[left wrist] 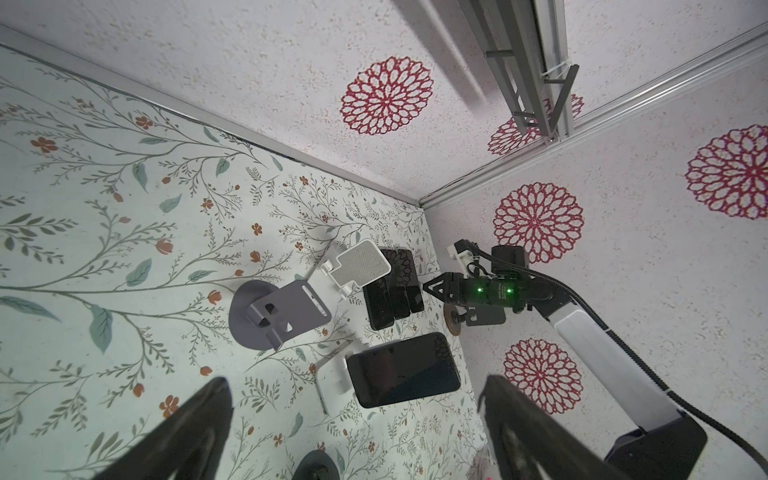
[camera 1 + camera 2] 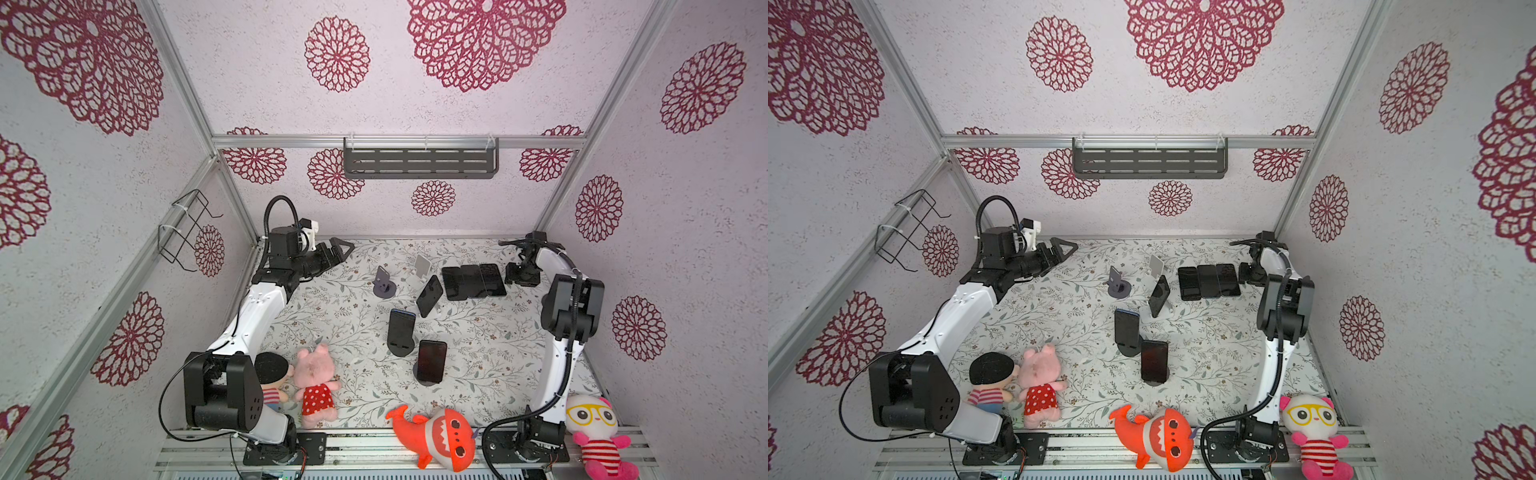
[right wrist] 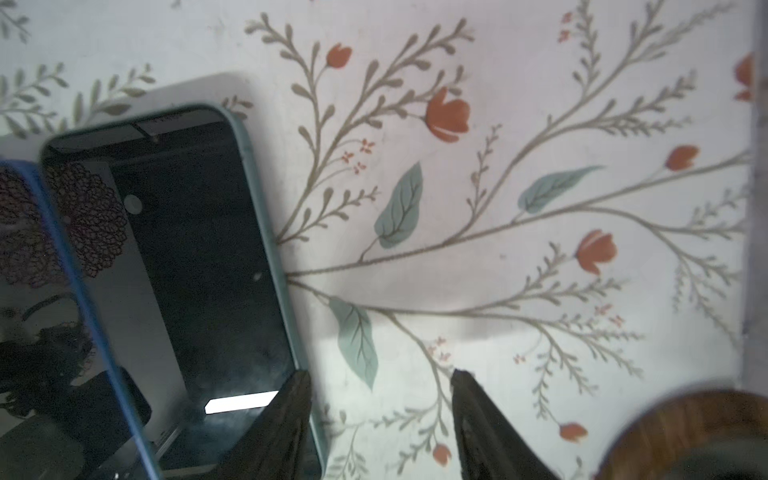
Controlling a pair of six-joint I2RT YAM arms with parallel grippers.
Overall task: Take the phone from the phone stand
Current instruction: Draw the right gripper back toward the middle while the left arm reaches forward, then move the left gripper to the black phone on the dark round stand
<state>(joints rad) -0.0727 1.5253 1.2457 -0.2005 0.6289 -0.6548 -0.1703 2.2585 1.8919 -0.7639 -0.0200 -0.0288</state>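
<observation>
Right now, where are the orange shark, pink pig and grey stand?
orange shark (image 2: 436,436): in a top view, its body.
pink pig (image 2: 313,363): in a top view, its head.
grey stand (image 1: 299,303): left wrist view, its backplate.

Both top views looked down on the whole table (image 2: 332,316); left wrist cam looked across it, right wrist sat close over a phone (image 3: 187,257).

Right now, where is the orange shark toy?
The shark lies at the front edge in both top views, between the pink pig and the right arm's base.
</observation>
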